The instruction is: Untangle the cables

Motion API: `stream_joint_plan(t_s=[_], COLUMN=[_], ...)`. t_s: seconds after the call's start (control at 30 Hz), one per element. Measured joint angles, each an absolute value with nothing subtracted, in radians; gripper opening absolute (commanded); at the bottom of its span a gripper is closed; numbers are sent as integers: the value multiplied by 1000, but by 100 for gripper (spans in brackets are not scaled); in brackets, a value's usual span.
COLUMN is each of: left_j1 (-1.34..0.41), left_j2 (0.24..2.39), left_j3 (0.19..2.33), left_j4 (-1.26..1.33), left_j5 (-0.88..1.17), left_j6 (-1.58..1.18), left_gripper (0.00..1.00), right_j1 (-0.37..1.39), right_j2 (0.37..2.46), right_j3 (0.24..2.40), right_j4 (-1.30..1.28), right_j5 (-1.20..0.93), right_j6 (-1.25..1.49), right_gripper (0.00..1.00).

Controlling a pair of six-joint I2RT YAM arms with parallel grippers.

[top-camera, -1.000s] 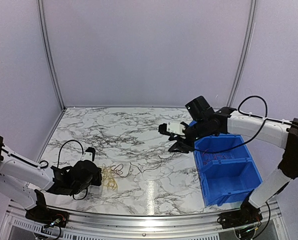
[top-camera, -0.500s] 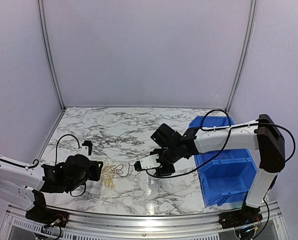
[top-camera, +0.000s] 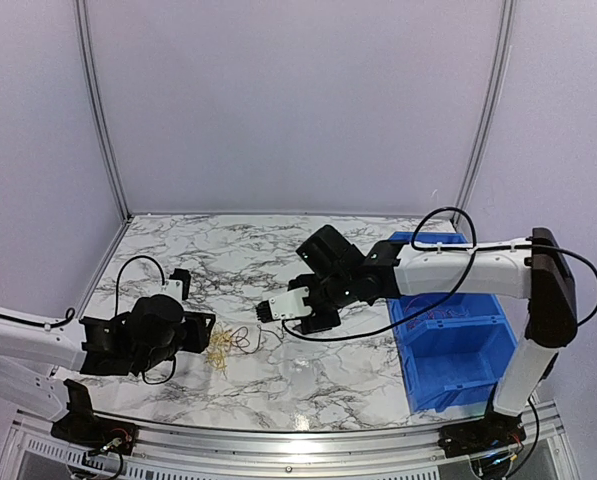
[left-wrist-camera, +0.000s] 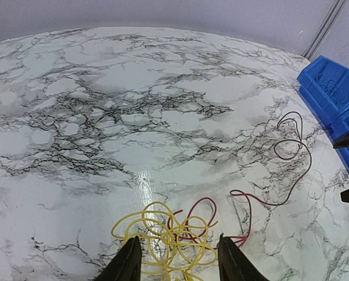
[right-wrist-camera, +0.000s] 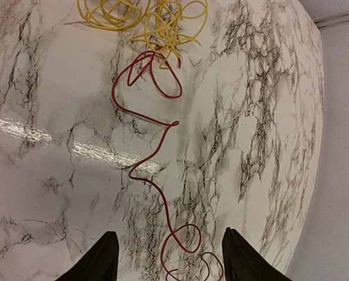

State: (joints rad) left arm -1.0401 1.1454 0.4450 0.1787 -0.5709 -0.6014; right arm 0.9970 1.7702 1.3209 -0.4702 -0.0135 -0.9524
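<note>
Your left gripper [left-wrist-camera: 175, 262] and right gripper [right-wrist-camera: 167, 257] are hanging, fingers apart, over the cables [left-wrist-camera: 165, 237]. The table [top-camera: 178, 262] is spreading wide beyond; a blue bin [top-camera: 463, 365] is blocking your right.

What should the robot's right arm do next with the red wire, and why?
Probably lower the right jaws and close them on the red wire. They are open, and the wire's loose end shows between them in the wrist view. The left jaws stand open above the yellow tangle at the other end, so pulling there would likely free the red one.
</note>
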Motion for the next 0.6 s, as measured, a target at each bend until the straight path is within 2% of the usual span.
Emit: stream_joint_plan(t_s=[0.17,0.2,0.23,0.37,0.4,0.6], left_j1=[-1040,-1040,-1040,-1040,-1040,-1040], left_j2=[1227,1255,1284,1375,1398,1543], left_j3=[477,488,498,509,509,531], left_j4=[183,185,190,242,261,363], left_j5=[-528,-521,-515,-495,-489,-471], left_j6=[-603,-603,-604,-611,-612,-605], left_gripper=[49,50,50,50,48,36], right_j1=[997,997,997,991,989,988], right_j2=[1843,1868,1893,1979,1993,1932], right_j3=[1325,1328,1333,1371,1390,1464], right_j4=[-443,-439,-437,-439,-446,-496], right_j5=[21,29,35,50,49,-39], right_j6=[-959,-961,-962,-968,-963,-927], right_gripper=[61,58,51,7,1,0])
